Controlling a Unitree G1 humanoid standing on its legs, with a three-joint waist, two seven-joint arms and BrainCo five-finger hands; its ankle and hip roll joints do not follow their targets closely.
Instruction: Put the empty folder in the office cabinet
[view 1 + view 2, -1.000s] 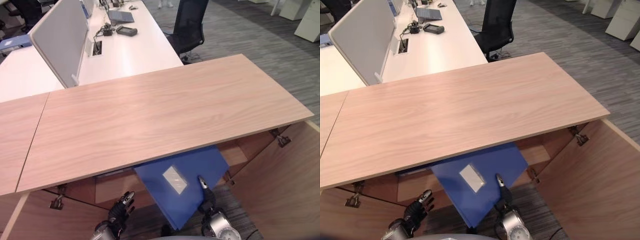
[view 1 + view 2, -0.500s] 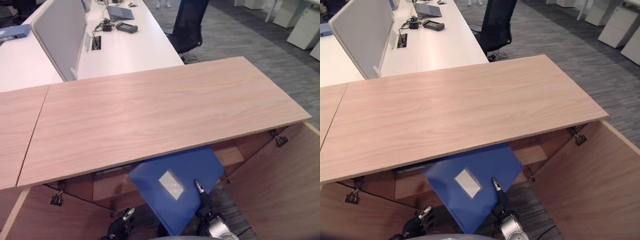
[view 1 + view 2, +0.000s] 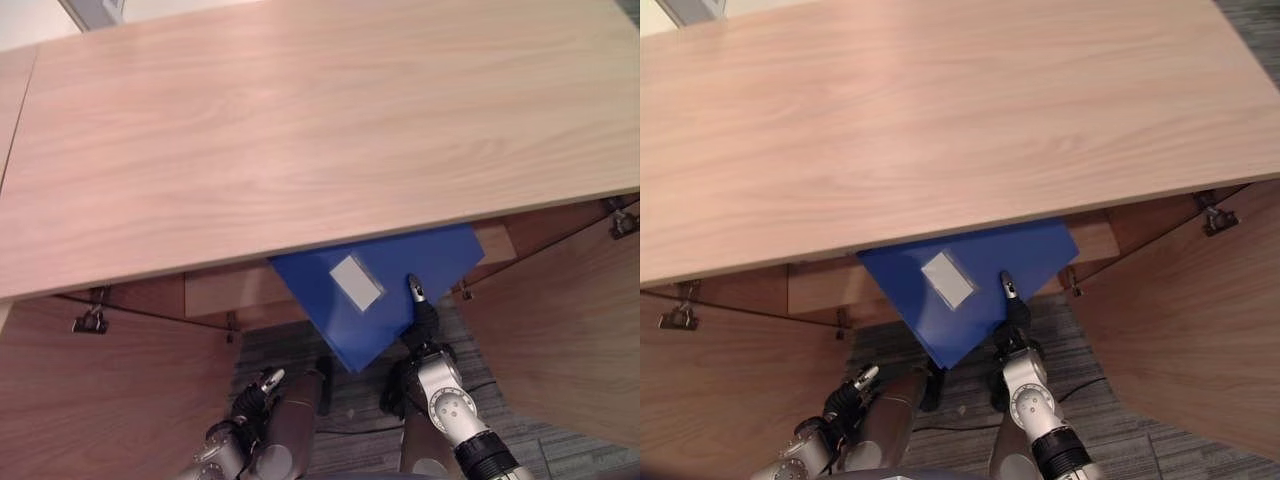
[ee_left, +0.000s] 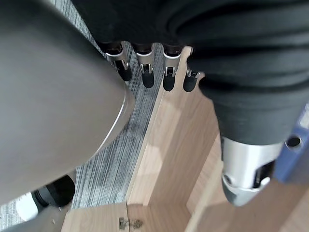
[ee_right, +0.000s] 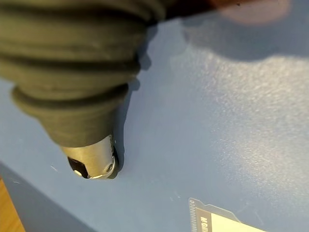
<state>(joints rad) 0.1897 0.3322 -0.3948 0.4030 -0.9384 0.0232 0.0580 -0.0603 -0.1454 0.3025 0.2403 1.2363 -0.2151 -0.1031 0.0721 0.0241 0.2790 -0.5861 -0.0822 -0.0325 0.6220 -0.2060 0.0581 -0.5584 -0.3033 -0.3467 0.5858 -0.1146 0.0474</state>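
Observation:
A blue folder [image 3: 372, 322] with a white label [image 3: 357, 282] is tilted, its far part under the wooden top [image 3: 300, 130] of the cabinet. My right hand [image 3: 425, 328] grips its near right edge. The thumb [image 5: 91, 164] presses on the blue cover [image 5: 217, 121], and the fingers are hidden beneath it. My left hand [image 3: 250, 402] hangs low at the left, away from the folder. Its fingers [image 4: 145, 72] are straight and hold nothing.
Both cabinet doors stand swung out, the left door [image 3: 110, 400] and the right door [image 3: 570, 340], with metal hinges under the top. A wooden shelf front [image 3: 220, 290] shows inside, left of the folder. Grey carpet [image 3: 350, 405] lies between the doors.
The camera has tilted down, so the desks behind are mostly out of the picture. The folder reaches a little farther under the top, with my right hand still on it. My left hand has dropped lower.

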